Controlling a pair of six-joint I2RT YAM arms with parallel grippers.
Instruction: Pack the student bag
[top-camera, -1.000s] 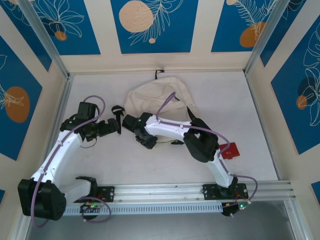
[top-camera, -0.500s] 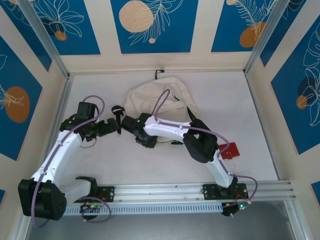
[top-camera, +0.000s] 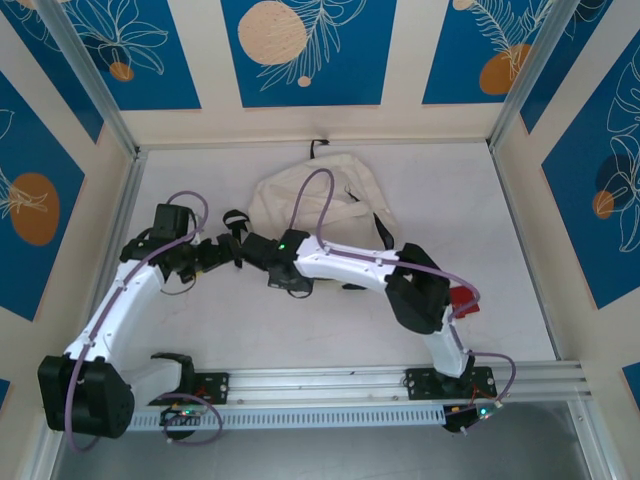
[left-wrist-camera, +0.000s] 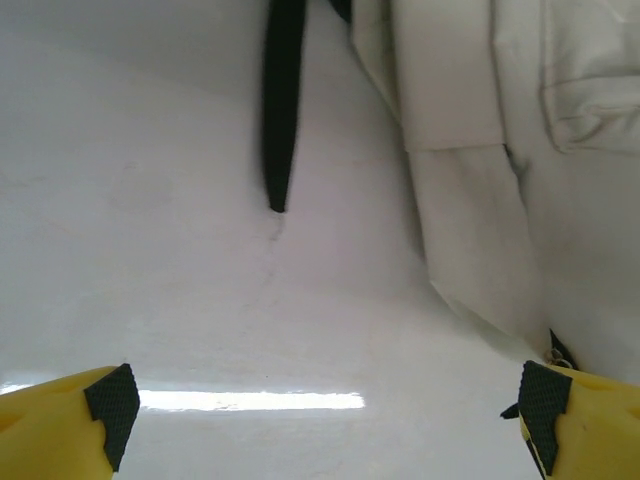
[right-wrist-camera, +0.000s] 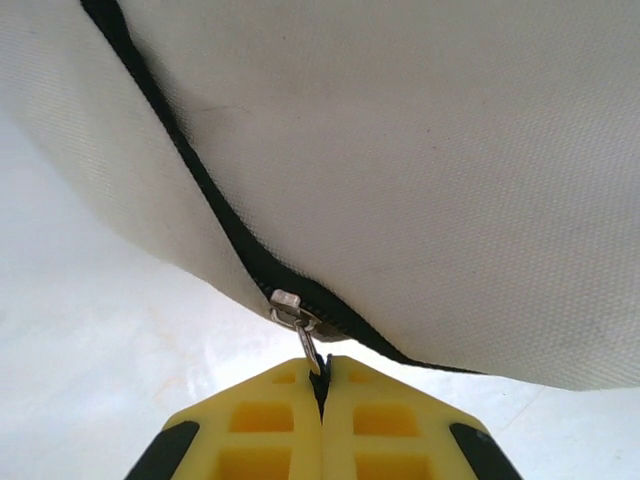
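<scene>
the soft cream cloth student bag (top-camera: 300, 195) lies crumpled on the middle-far part of the white surface (top-camera: 200, 320). the right claw (right-wrist-camera: 322, 372) is pressed fully together on the small metal zip pull (right-wrist-camera: 298, 322), probably to draw the zip and open the bag for packing. its arm stretches low and to the left. the left claw (left-wrist-camera: 325, 400) stands wide apart and holds nothing, low near the black strap (left-wrist-camera: 280, 100), likely ready to steady the cloth.
</scene>
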